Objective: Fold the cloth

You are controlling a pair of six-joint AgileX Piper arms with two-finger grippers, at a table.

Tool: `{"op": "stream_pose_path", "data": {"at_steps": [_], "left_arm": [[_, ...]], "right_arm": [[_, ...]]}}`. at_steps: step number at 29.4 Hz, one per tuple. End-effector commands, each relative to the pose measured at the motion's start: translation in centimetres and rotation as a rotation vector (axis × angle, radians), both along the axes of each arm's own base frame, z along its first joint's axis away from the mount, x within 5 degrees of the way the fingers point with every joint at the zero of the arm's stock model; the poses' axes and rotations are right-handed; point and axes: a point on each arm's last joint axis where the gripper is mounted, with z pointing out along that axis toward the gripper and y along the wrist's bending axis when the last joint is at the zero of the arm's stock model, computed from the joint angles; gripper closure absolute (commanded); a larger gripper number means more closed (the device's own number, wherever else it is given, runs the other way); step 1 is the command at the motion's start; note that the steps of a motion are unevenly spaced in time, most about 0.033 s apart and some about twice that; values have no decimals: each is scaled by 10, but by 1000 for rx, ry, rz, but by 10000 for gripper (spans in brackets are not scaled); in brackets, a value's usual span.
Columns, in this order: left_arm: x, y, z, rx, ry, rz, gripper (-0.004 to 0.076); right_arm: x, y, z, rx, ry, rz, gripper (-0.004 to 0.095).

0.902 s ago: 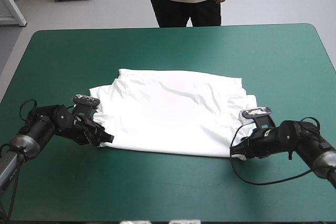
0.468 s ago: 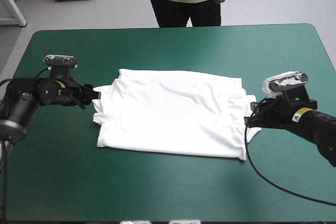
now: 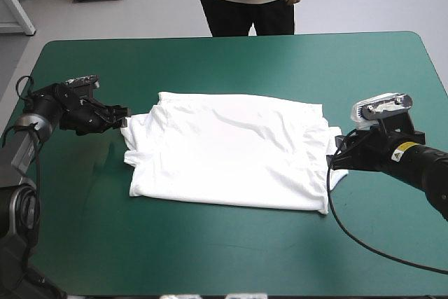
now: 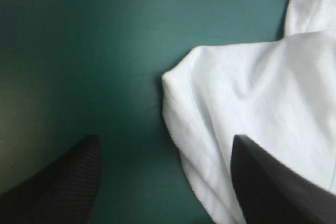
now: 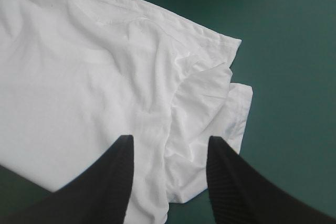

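The T-shirt (image 3: pixel 231 152) lies spread flat at the middle of the desk (image 3: pixel 210 61), looking doubled over once, so I judge I am between folds and lining up the next grip. My left end effector (image 3: pixel 124 118) sits at the shirt's ten o'clock corner and my right end effector (image 3: pixel 336 160) at its three o'clock side, the left spread wide open, the right only partly open, and both holding nothing. Next I should lower each onto its edge, pinch every layer together, and lift evenly.
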Motion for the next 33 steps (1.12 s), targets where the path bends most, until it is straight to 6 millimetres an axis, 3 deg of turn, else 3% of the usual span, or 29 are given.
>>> {"op": "stream_pose_path", "data": {"at_steps": [1,7,16,19,23,27,30,33], "left_arm": [[12,-1,15,-26,-89,18,248],[27,1,2,-22,-99,20,328],[37,-5,-18,-66,-74,-8,344],[37,-5,-17,-65,-84,-4,450],[38,-5,-13,-57,-112,-10,736],[37,-8,-13,-69,-106,-54,733],[34,-9,2,-69,-122,-78,733],[27,-11,37,-52,-178,-124,733]], "right_arm": [[1,-1,16,22,-91,-11,490],[1,-1,16,24,-91,-12,490],[0,-1,16,31,-85,-12,490],[0,0,16,35,-82,-12,490],[0,0,15,43,-75,-10,490],[0,0,15,43,-74,-10,493],[0,0,15,46,-73,-9,494],[0,0,15,46,-73,-9,494]]}}
